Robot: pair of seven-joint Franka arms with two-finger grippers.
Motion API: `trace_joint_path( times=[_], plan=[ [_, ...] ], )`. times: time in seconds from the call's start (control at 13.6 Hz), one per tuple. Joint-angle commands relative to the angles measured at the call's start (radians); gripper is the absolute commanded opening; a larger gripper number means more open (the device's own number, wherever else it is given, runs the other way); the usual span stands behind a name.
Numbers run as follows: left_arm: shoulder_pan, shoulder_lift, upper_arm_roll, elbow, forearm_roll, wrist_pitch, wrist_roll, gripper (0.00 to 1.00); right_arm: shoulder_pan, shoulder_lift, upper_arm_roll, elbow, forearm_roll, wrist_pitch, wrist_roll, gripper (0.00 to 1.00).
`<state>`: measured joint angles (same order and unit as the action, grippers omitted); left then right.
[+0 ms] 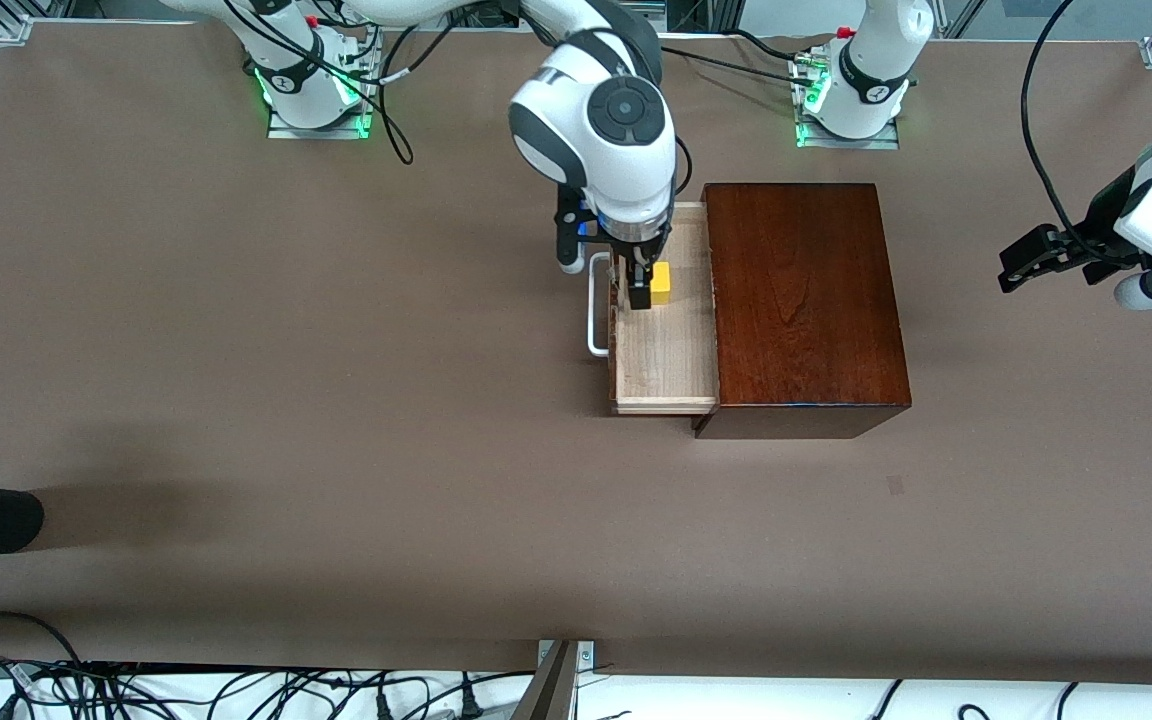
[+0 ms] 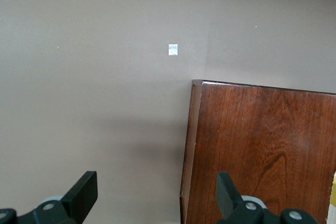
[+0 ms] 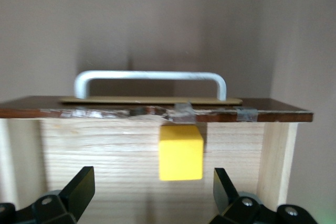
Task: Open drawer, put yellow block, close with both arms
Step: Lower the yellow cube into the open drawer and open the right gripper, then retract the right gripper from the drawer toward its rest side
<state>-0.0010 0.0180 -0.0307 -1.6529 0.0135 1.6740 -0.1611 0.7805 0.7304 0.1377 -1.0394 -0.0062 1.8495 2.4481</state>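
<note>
Yellow block lies in the open drawer.

Yellow block lies in the drawer.

Matte brown surface spanning the whole scene, evenly lit, with soft shadows. A small pale mark lies on it. Metal frame corners stand at the edges by the bases; tangled black cables run along a white floor strip at the camera edge.
</note>
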Motion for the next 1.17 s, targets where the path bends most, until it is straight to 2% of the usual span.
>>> trace_joint_path(
  times=[0.0, 0.37, 0.51, 0.66, 0.73, 0.88, 1.1],
  plan=[
    [0.004, 0.02, -0.009, 0.028, -0.004, -0.007, 0.009, 1.0, -0.067, -0.084, 0.011, 0.004, 0.005, -0.113, -0.096, 1.0],
    [0.004, 0.04, -0.011, 0.057, -0.006, -0.008, 0.009, 1.0, -0.202, -0.198, -0.001, -0.007, 0.017, -0.36, -0.548, 1.0],
    [0.007, 0.043, -0.011, 0.061, -0.013, -0.008, 0.012, 1.0, -0.265, -0.233, -0.001, -0.027, 0.022, -0.395, -0.67, 1.0],
    [0.004, 0.046, -0.012, 0.061, -0.015, -0.008, 0.022, 1.0, -0.319, -0.294, -0.016, -0.098, 0.022, -0.392, -0.806, 1.0],
    [-0.005, 0.054, -0.012, 0.064, -0.018, -0.01, 0.02, 1.0, -0.337, -0.331, -0.042, -0.141, 0.034, -0.391, -0.892, 1.0],
    [-0.02, 0.056, -0.023, 0.065, -0.059, -0.014, -0.007, 1.0, -0.356, -0.38, -0.134, -0.2, 0.083, -0.394, -1.07, 1.0],
    [-0.024, 0.054, -0.101, 0.076, -0.073, -0.043, -0.165, 1.0, -0.354, -0.446, -0.278, -0.304, 0.107, -0.377, -1.37, 1.0]
  ],
)
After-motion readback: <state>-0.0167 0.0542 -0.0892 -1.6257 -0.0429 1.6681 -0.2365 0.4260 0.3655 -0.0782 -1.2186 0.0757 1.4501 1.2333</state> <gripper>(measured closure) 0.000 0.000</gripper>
